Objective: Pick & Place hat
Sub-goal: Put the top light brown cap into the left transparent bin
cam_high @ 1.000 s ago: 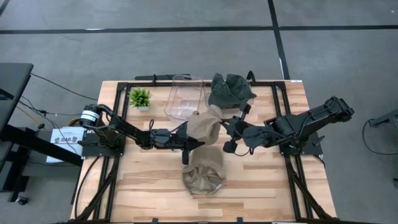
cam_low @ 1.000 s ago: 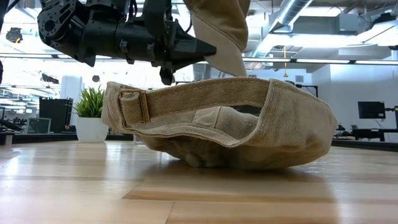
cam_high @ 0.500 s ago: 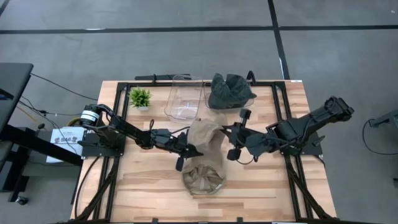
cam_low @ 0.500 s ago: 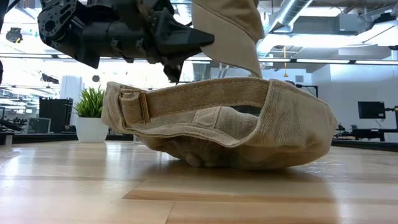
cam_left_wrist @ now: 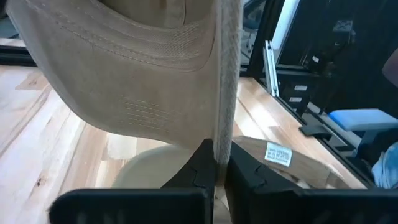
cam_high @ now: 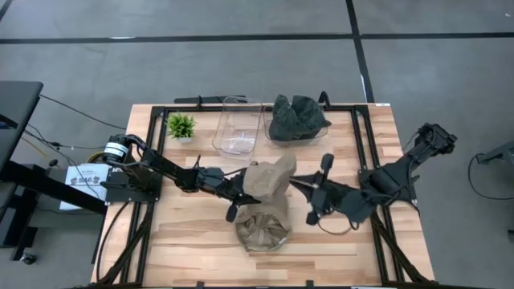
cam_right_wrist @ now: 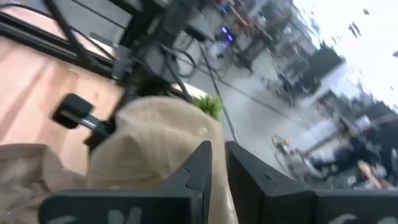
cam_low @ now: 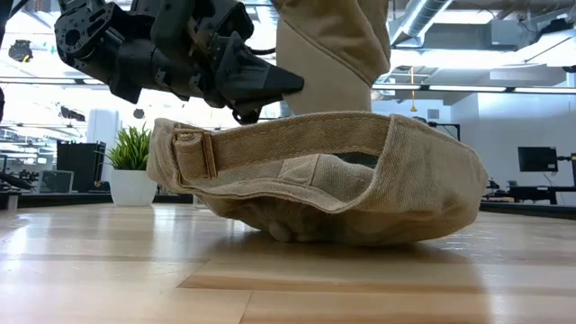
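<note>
Tan hat (cam_left_wrist: 137,74) brim pinched between left fingers (cam_left_wrist: 193,171) (edge-on, upright).

Around my bench: grey floor (cam_high: 201,64) w/ dark seam lines. Beyond my tool, open room w/ ceiling ducts (cam_low: 432,13), bright windows (cam_low: 54,99) and a dark monitor (cam_low: 537,159) off to one side.

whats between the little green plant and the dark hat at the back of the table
In the high view, a clear plastic container stands between the plant and the dark hat, close beside the hat, with bare wood between it and the plant.
</note>
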